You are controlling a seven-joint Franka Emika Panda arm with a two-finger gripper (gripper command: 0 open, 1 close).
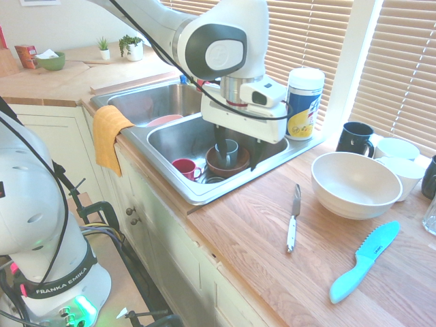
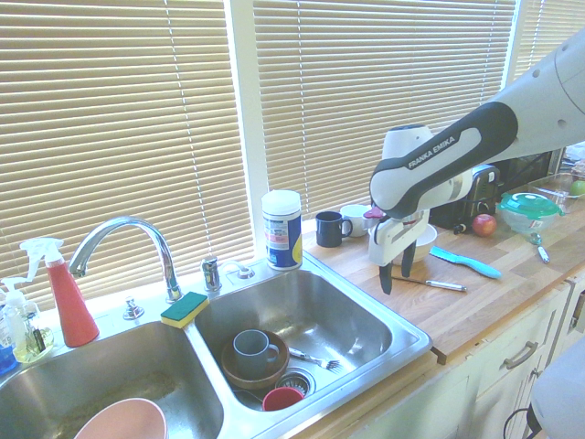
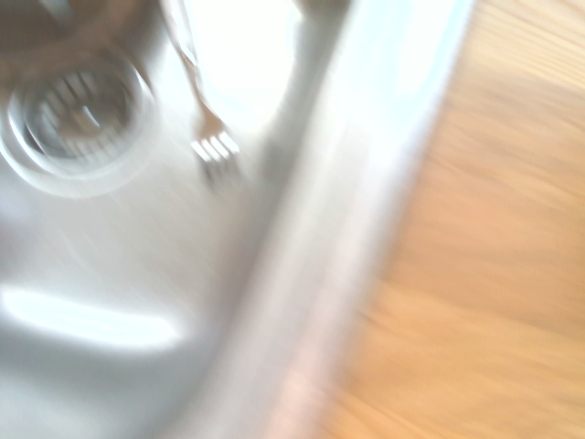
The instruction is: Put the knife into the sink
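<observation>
The knife (image 1: pixel 293 218), slim with a silver blade and white handle, lies flat on the wooden counter right of the sink (image 1: pixel 177 139); the second exterior view shows the knife (image 2: pixel 430 283) too. My gripper (image 1: pixel 238 153) hangs open and empty over the right edge of the squarish basin, its fingers pointing down. From the other side, the gripper (image 2: pixel 396 272) stands just left of the knife and above the counter's edge by the sink (image 2: pixel 338 311). The blurred wrist view shows the sink rim (image 3: pixel 347 201) and bare wood.
The basin holds a brown bowl with a grey mug (image 1: pixel 228 160), a red cup (image 1: pixel 184 167) and a fork (image 2: pixel 315 359). A turquoise serrated knife (image 1: pixel 364 262), a large cream bowl (image 1: pixel 354 184), a dark mug (image 1: pixel 354 138) and a wipes canister (image 1: pixel 303 102) stand on the counter.
</observation>
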